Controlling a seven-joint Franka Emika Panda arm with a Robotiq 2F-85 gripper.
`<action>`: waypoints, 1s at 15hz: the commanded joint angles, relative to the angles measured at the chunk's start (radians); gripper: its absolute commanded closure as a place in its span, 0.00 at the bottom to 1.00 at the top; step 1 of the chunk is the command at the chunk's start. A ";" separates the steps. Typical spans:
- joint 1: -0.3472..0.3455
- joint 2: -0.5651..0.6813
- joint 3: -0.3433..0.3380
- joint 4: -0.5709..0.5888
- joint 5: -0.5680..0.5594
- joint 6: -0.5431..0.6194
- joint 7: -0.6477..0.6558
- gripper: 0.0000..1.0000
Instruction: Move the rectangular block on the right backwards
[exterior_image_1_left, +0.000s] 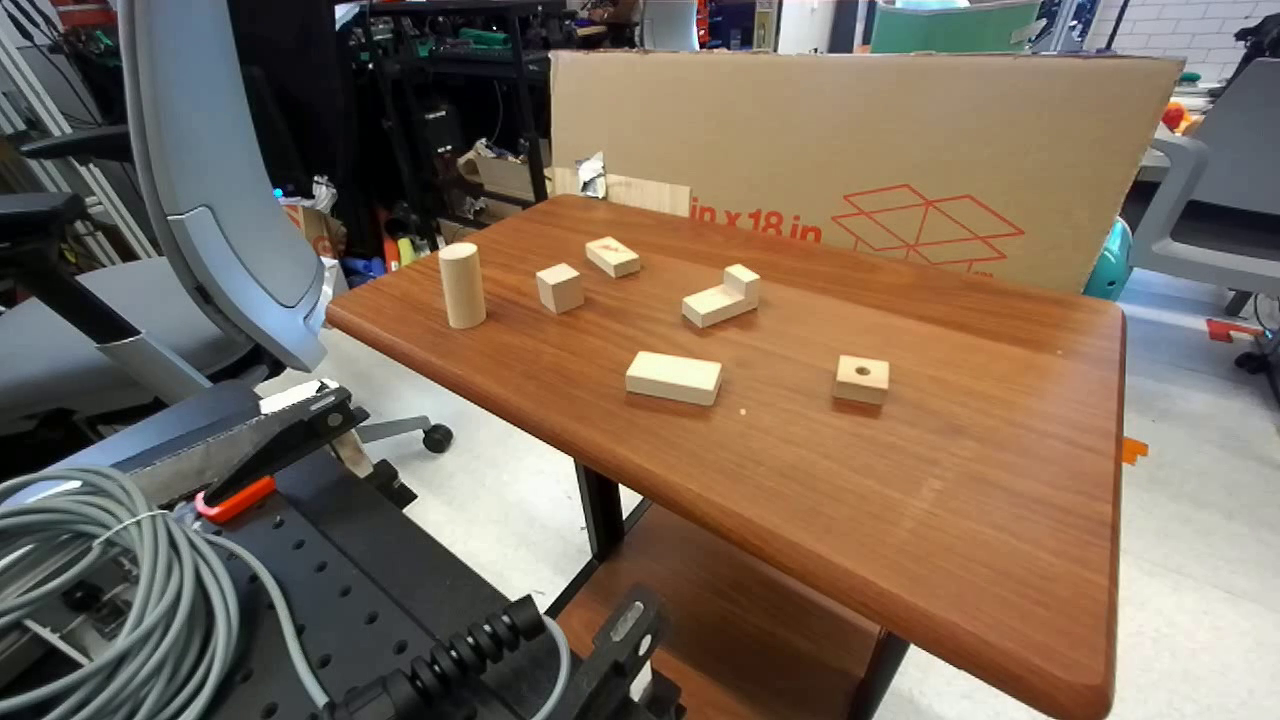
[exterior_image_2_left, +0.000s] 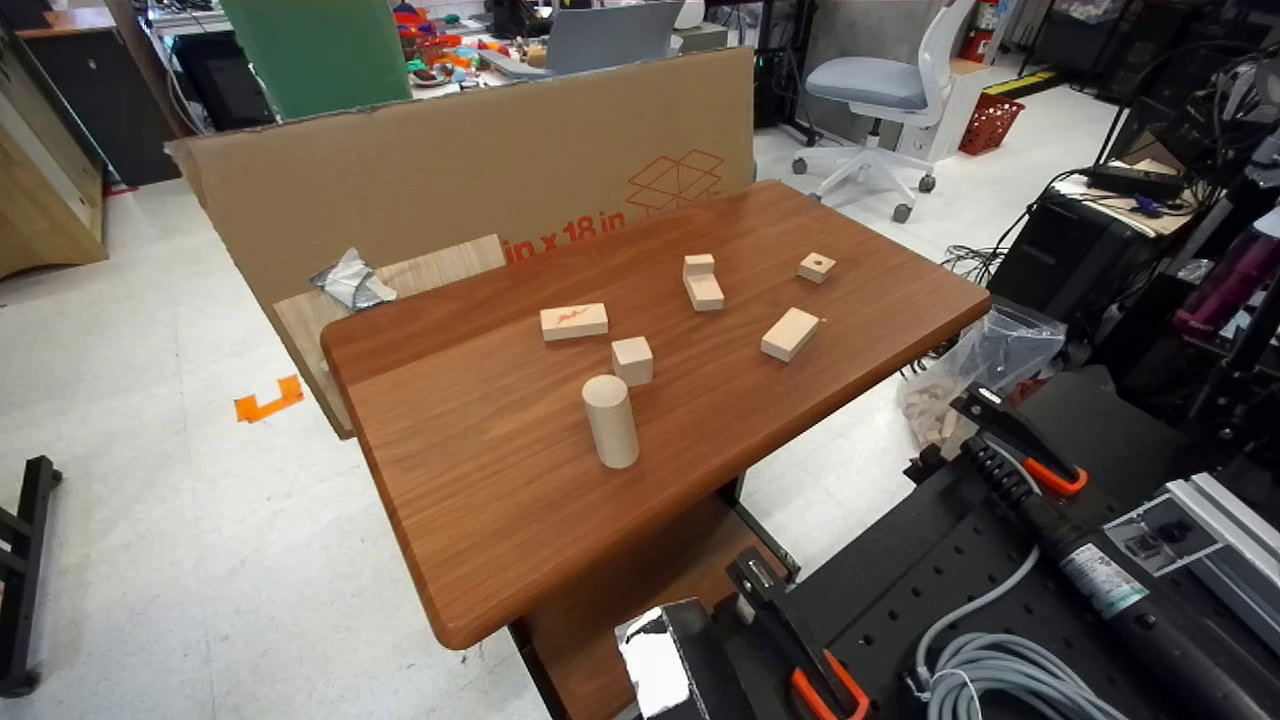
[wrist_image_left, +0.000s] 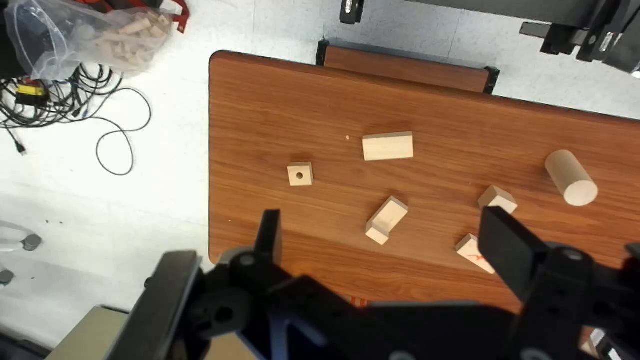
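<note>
The move seems unbegun: the rectangular block (wrist_image_left: 388, 148) lies flat on the table (wrist_image_left: 280, 115) near the holed block (wrist_image_left: 300, 177), well apart from the gripper (wrist_image_left: 384, 222) (2 jaws spread wide, holding nothing), so grasp and backward shift likely remain.

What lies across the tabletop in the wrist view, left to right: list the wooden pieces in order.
Holed block → rectangular block → cube → cylinder. Left out for overlapping sideways: the step-shaped piece, with the rectangular block; the red-marked block, with the cube.
</note>
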 joint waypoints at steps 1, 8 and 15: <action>0.006 0.000 -0.005 0.002 -0.003 -0.003 0.002 0.00; 0.025 0.113 -0.017 0.041 0.008 0.035 -0.038 0.00; 0.020 0.369 -0.065 0.125 0.037 0.139 -0.202 0.00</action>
